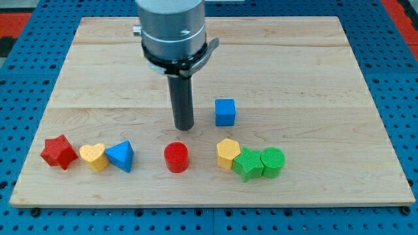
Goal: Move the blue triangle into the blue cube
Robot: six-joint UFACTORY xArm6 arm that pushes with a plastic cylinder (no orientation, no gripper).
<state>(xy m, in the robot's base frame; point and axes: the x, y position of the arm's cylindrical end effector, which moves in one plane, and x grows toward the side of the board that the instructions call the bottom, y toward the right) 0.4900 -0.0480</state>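
Starting from the near edge of the wooden board (pixel 366 72), a row of blocks runs across the view: a red star (pixel 58 151) at the far left, a yellow heart (pixel 94 156) touching it or nearly so, and the blue triangle (pixel 121 156) just beside the heart on its three o'clock side. Further along the row stand a red cylinder (pixel 176 157), then a yellow hexagon (pixel 228 153) pressed against a green star-like block (pixel 248 164), with a green cylinder (pixel 273 162) touching that one. Farther back, the blue cube (pixel 225 111) sits alone at about twelve o'clock from the yellow hexagon and roughly two o'clock from the blue triangle, well apart from it. My tip (pixel 184 126) rests on the board at nine o'clock from the cube, near it but not touching, and just beyond the red cylinder at its twelve o'clock. There are no jaws to speak of; the rod is a bare end and it touches no block. I judge the push has not begun: the triangle lies untouched in the row. The next move calls for bringing my tip round to the triangle's eight o'clock side, though the heart crowds that side, so the approach is tight. From there the push runs toward two o'clock, and the red cylinder lies close to that path and could be knocked.
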